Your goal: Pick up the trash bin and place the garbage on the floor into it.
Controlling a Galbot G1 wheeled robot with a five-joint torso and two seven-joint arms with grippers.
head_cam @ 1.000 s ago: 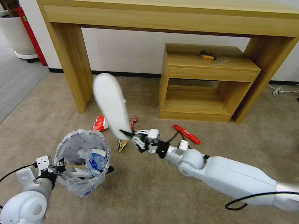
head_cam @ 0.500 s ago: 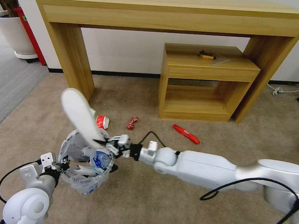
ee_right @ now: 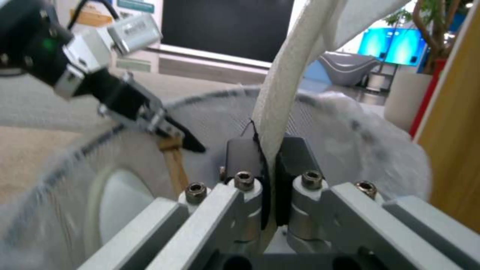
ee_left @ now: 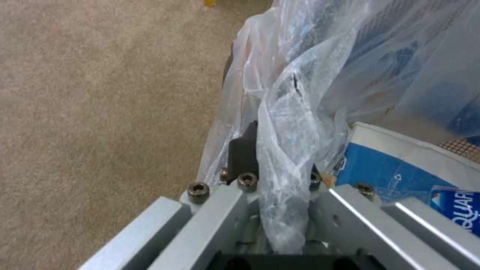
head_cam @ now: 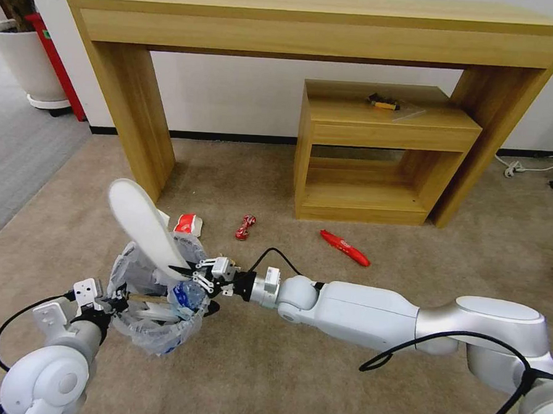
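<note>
Mouth of the small round black bag-lined trash bin (head_cam: 153, 324) is crowded: my right tool (head_cam: 186, 270) and its long white slipper (head_cam: 141, 226) hang over it, my left tool (head_cam: 116, 302) clamps the rim. Beige carpet floor (head_cam: 267, 379) beside it lies open; tall wooden tabletop leg (head_cam: 133, 119) blocks behind.

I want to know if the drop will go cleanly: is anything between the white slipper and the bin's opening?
Nothing separate blocks it. The right gripper holds the slipper over the trash bin, which the left gripper grips at the rim. The bin already holds another slipper and a carton, leaving little room.
</note>
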